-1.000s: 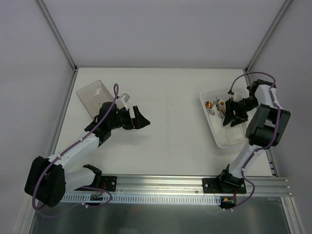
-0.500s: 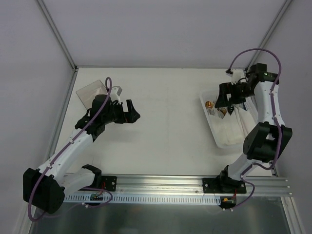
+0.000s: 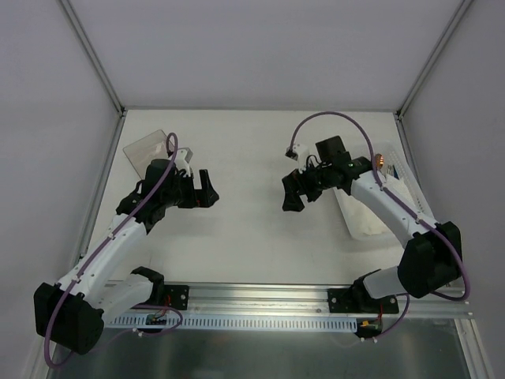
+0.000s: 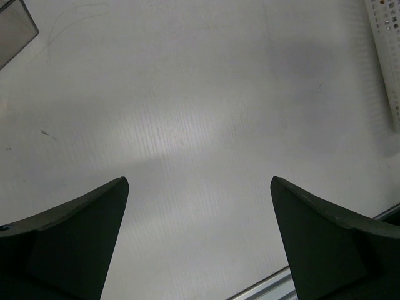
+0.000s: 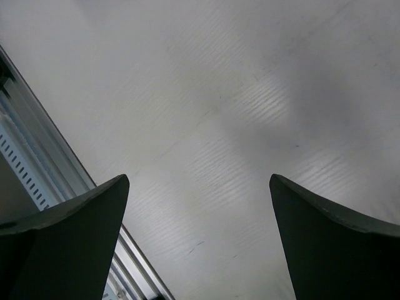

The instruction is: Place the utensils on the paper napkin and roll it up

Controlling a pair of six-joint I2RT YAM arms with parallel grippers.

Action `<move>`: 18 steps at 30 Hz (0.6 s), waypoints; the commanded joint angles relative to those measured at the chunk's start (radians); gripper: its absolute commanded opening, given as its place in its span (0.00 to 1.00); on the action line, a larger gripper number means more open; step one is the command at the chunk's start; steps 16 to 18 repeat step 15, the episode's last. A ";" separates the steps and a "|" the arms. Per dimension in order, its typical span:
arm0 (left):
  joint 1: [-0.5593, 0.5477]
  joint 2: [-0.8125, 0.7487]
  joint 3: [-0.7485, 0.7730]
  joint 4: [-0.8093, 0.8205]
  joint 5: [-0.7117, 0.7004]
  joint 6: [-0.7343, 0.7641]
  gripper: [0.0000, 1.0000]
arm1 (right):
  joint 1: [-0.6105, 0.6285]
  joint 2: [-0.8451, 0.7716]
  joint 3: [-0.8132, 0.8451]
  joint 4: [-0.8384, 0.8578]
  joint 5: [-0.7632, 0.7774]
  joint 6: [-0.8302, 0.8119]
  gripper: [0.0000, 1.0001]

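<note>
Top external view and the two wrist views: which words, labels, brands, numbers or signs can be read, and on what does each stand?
None can be read.
The white tray, the clear plastic box and the table show no text.
Any marking on the small parts at the slotted rail is too small to read.

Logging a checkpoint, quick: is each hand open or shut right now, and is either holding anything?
Left hand: open, holding nothing.
Right hand: open, holding nothing.
</note>
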 commanded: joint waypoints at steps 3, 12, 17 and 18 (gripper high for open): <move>0.010 -0.028 -0.041 -0.034 -0.026 -0.035 0.99 | 0.094 -0.068 -0.152 0.168 0.096 0.059 0.99; 0.010 -0.051 -0.056 -0.035 -0.026 -0.045 0.99 | 0.121 -0.106 -0.180 0.191 0.133 0.065 0.99; 0.010 -0.066 -0.058 -0.037 -0.037 -0.030 0.99 | 0.123 -0.118 -0.178 0.191 0.134 0.067 0.99; 0.010 -0.066 -0.058 -0.037 -0.037 -0.030 0.99 | 0.123 -0.118 -0.178 0.191 0.134 0.067 0.99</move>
